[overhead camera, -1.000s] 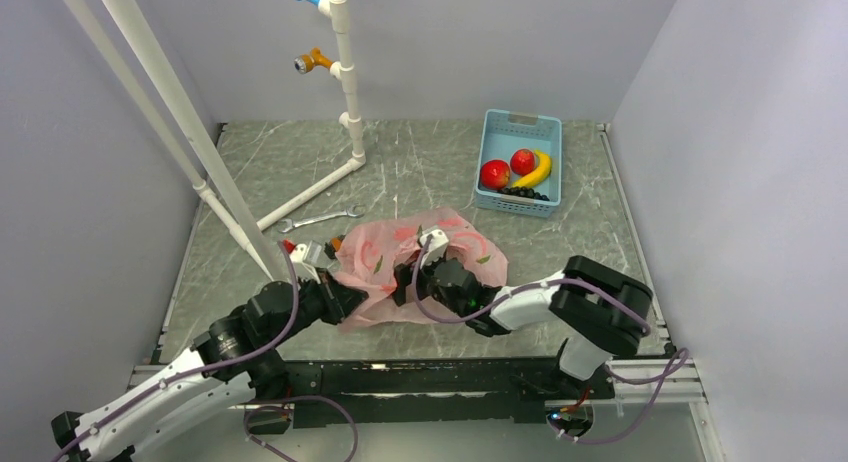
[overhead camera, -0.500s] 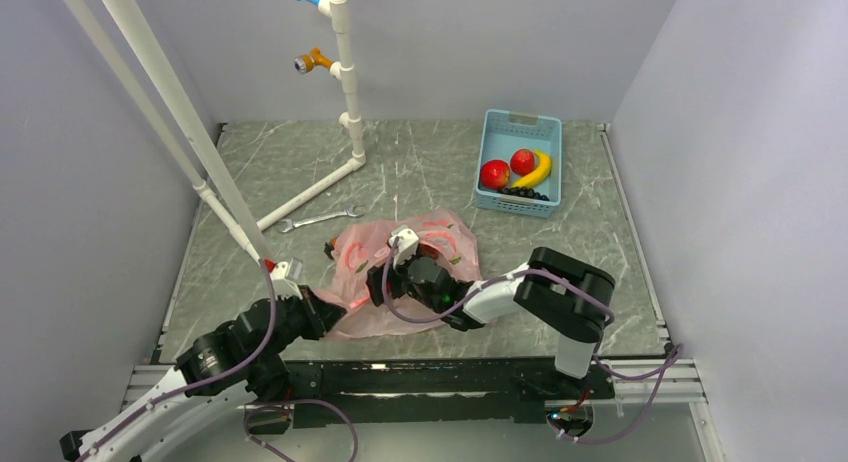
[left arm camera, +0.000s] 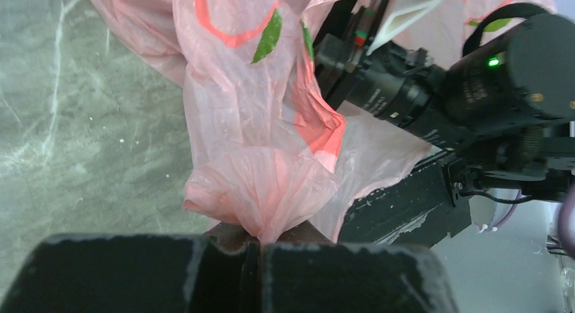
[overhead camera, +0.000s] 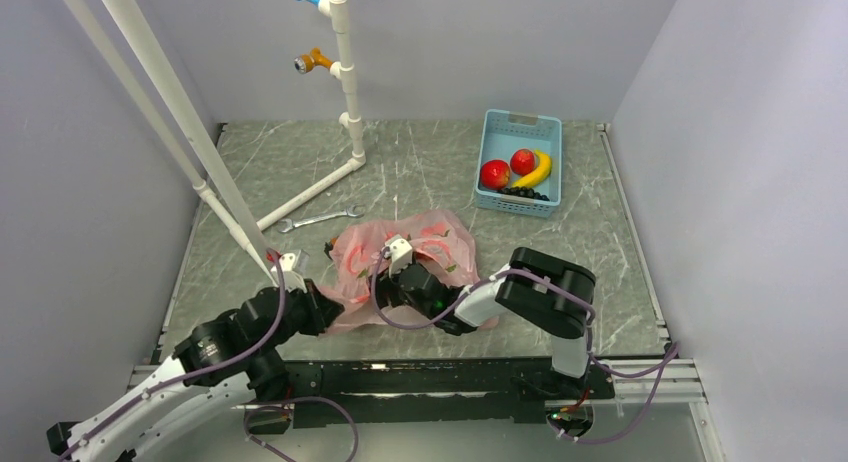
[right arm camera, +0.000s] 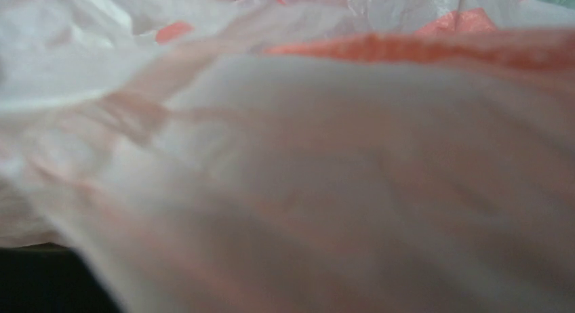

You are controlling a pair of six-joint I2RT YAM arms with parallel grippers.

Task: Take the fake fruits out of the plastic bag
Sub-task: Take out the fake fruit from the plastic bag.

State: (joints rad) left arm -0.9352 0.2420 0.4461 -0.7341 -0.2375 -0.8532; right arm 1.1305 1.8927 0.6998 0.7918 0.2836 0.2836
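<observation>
Plastic bag [overhead camera: 425, 240]: lay crumpled on the tabletop [overhead camera: 420, 172], near the front edge, between both arms.
Left fingers [left arm camera: 135, 272]: squeezed together on a bunched bit of the bag.
Right fingers: tucked into the bag and hidden by pink plastic, so I could not tell if they were apart or together.
Fake fruits [overhead camera: 495, 173]: two red ones sat in the blue basket [overhead camera: 520, 119], just behind and to the right of the bag, touching a yellow banana [overhead camera: 540, 169].

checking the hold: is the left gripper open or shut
Shut: in the left wrist view the left gripper pinches a bunched fold of the plastic bag.
</observation>
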